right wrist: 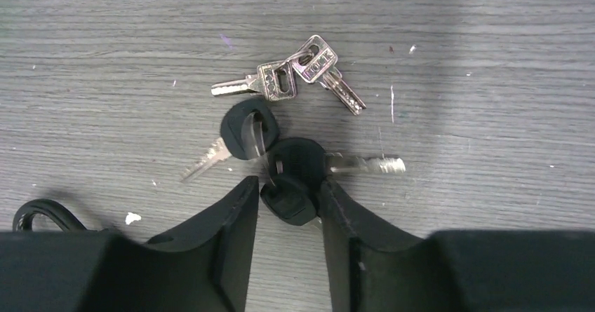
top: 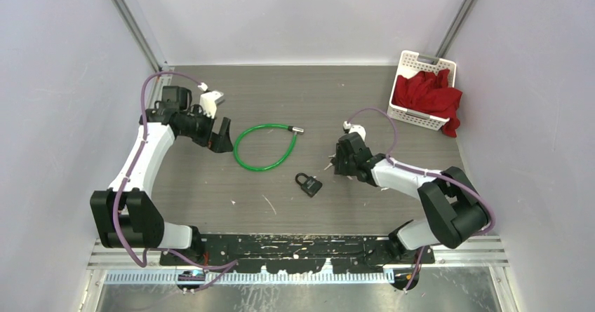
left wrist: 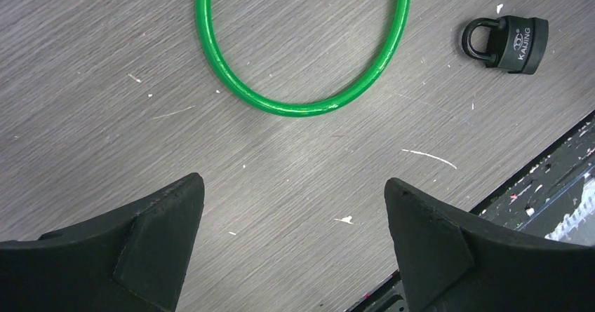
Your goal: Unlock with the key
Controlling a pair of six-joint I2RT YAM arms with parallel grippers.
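A black padlock (top: 308, 184) lies shut on the table; it also shows in the left wrist view (left wrist: 506, 42). A bunch of keys (right wrist: 281, 84), some silver and some black-headed, lies under my right gripper (right wrist: 288, 186). Its jaws stand narrow around one black key head (right wrist: 289, 200), the right finger touching it, the left a hair away. In the top view the right gripper (top: 338, 166) is just right of the padlock. My left gripper (left wrist: 295, 186) is open and empty above bare table, left of the green cable loop (left wrist: 302, 109).
The green cable loop (top: 263, 147) lies between the two arms, its metal end at the upper right. A white basket (top: 421, 63) holding a red cloth (top: 428, 95) stands at the back right. The black base rail (top: 295, 245) runs along the near edge.
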